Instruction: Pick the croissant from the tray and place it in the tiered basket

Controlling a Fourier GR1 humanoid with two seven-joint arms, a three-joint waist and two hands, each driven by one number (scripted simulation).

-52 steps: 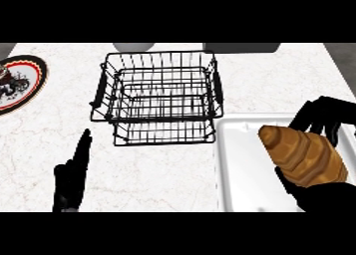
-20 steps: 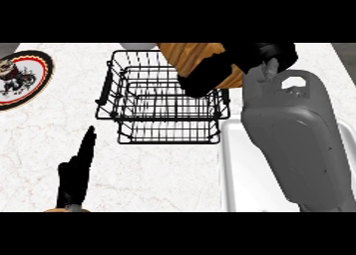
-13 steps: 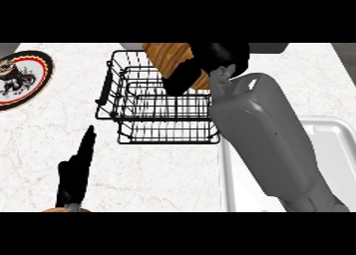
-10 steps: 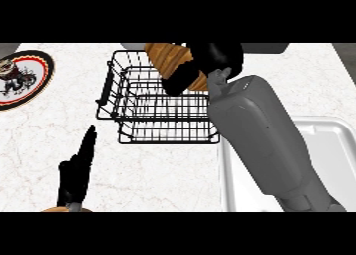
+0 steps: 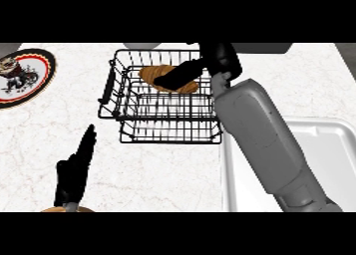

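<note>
The brown croissant (image 5: 160, 77) lies in the top tier of the black wire tiered basket (image 5: 164, 130), near its back. My right hand (image 5: 219, 59) hovers over the basket's back right corner. Its fingers (image 5: 182, 73) stretch straight across the croissant's right part and are not curled round it, so the hand is open. The grey right forearm (image 5: 263, 139) runs from the lower right up to the basket. The white tray (image 5: 333, 149) at the right has nothing showing in its visible part. My left hand (image 5: 75, 170) rests open on the counter at the lower left, fingers pointing up.
A round decorated plate (image 5: 18, 77) with a dark rim sits at the far left of the white marble counter (image 5: 158, 174). A grey object (image 5: 263, 48) shows at the back edge behind the basket. The right forearm covers the tray's back left corner.
My right hand carried the croissant from the tray up and left over the basket, lowered it into the top tier, and its fingers have straightened. The left hand has not moved.
</note>
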